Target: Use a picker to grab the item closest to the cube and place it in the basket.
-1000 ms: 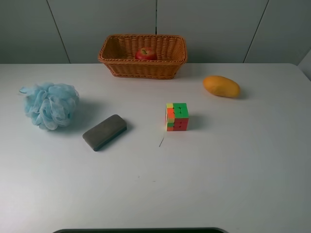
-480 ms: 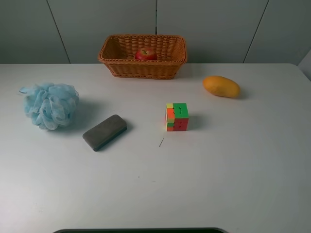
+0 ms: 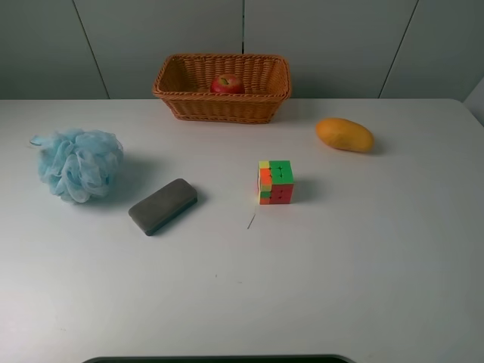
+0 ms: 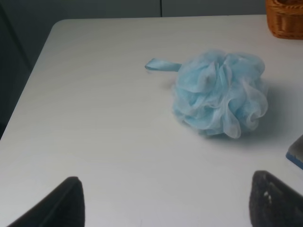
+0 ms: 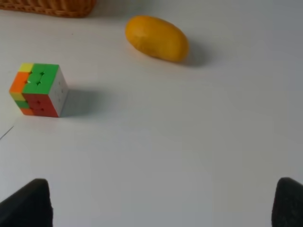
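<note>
A multicoloured cube (image 3: 275, 181) sits mid-table; it also shows in the right wrist view (image 5: 39, 90). An orange mango (image 3: 344, 134) lies to its back right, nearer to it than the other items, and shows in the right wrist view (image 5: 157, 38). A wicker basket (image 3: 221, 108) stands at the back with a red apple (image 3: 227, 84) inside. Neither gripper shows in the exterior view. My left gripper (image 4: 163, 208) is open and empty, facing a blue bath pouf (image 4: 218, 92). My right gripper (image 5: 156, 205) is open and empty, short of the cube and mango.
The blue bath pouf (image 3: 79, 163) sits at the left. A grey block (image 3: 162, 206) lies between the pouf and the cube; its corner shows in the left wrist view (image 4: 297, 151). The basket's corner shows in the left wrist view (image 4: 286, 19).
</note>
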You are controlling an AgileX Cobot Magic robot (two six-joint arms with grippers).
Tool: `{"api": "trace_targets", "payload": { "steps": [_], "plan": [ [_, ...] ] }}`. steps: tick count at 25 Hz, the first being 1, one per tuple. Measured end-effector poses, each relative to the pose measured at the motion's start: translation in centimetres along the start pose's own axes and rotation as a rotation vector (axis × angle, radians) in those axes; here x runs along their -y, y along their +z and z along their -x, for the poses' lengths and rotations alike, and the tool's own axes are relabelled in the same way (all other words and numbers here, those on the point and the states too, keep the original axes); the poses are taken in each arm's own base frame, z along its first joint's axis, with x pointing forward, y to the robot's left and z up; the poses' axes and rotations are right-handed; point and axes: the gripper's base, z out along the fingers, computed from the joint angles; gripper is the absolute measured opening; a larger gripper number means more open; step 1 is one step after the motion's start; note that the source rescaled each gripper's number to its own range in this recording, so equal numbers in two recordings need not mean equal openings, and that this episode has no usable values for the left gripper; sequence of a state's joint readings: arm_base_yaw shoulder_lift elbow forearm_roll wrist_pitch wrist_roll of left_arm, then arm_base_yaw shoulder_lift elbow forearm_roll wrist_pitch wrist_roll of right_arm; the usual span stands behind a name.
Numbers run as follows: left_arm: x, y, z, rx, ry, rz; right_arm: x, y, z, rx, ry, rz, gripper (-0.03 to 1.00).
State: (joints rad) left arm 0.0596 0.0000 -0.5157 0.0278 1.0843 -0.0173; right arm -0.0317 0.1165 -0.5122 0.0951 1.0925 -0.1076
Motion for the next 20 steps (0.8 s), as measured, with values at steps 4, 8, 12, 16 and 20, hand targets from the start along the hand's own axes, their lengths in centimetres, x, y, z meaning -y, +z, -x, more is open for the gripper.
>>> {"api": "trace_targets", "payload": {
  "steps": [4,8,12,16,20],
  "plan": [
    [0.0,0.0,0.0,0.000,-0.002,0.000,0.3,-1.2,-0.8,0.084,0.037,-0.056,1.00],
    [0.0,0.0,0.0,0.000,-0.002,0.000,0.4,-1.5,-1.0,0.110,0.045,-0.069,1.00],
    [0.0,0.0,0.0,0.000,-0.002,0.000,0.4,-1.5,-1.1,0.112,0.046,-0.071,1.00],
    [0.0,0.0,0.0,0.000,-0.002,0.000,0.4,-1.5,-1.1,0.112,0.046,-0.071,1.00],
    [0.0,0.0,0.0,0.000,-0.002,0.000,0.4,-1.5,-1.1,0.112,0.046,-0.071,1.00]
  ]
}}
